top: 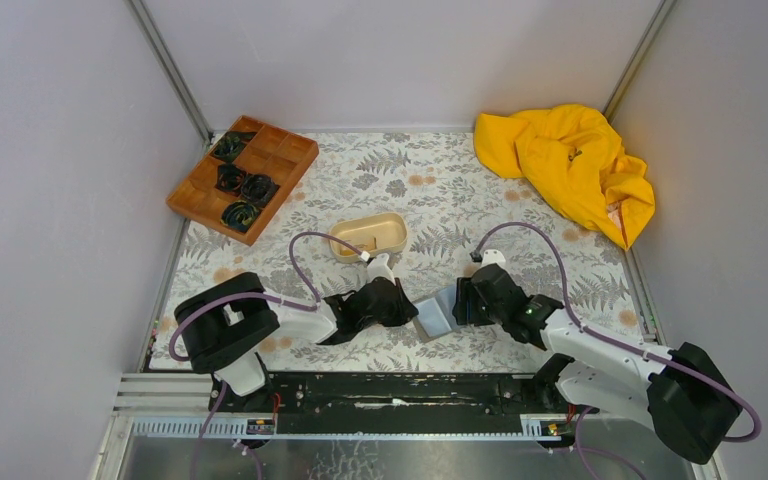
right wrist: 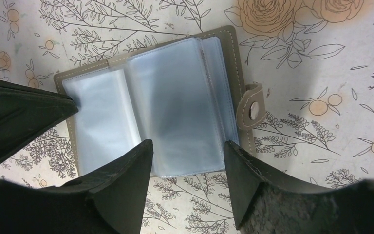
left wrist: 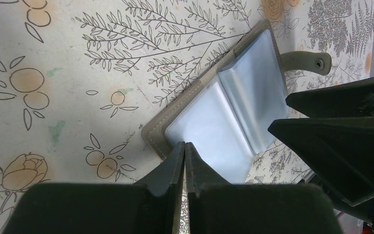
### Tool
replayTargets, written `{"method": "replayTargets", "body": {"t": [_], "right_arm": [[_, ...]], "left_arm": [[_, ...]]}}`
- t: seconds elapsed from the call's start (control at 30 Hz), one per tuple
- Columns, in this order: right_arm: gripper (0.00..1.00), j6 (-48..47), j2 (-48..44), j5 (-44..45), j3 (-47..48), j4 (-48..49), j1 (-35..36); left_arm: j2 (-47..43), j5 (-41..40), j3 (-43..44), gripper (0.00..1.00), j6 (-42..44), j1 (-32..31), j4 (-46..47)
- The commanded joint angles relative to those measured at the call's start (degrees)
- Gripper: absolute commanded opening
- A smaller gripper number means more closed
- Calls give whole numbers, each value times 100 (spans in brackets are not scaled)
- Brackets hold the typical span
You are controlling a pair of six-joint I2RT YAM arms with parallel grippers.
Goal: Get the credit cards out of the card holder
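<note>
Left gripper (left wrist: 185, 148) first: I have its jaws pressed flat together, nothing between them, with the tip resting on the near corner of the small bifold card holder (right wrist: 175, 97). The holder has a grey-brown stitched cover and lies open, face up, on the flower-printed table (top: 460, 190) between my two arms. My right gripper (right wrist: 187, 151) stands wide, one finger on either side of the lower edge of the clear plastic sleeves (right wrist: 195, 73), gripping nothing yet. The snap tab (right wrist: 253, 109) sticks out on the far side from my left tip.

I cannot make out the credit cards for certain. A greyish shade inside the middle sleeves may be one, but the plastic is too cloudy to tell.

I see three risks. If I close the right fingers where they are, I expect to pinch a whole bundle of sleeves rather than a card, and pulling would drag or lift the holder. My left tip pins only one corner, so the holder could pivot or slip out from under it. The slick sleeves could also let a thin card slide deeper instead of out.
</note>
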Motion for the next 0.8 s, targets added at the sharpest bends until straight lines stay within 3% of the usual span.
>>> {"method": "replayTargets", "body": {"t": [0.0,0.33,0.77], "right_arm": [[64,-46,59,-195,-124,388,-38],[70,175,-112,-1243,-490,1181,-43],[59,450,-541,-1789,-397,1373,-38]], "left_arm": [[105,56,-153,9,33,22,-268],[100,30,-111,9,43,24,-313],[193,50,-117,9,34,23,-253]]}}
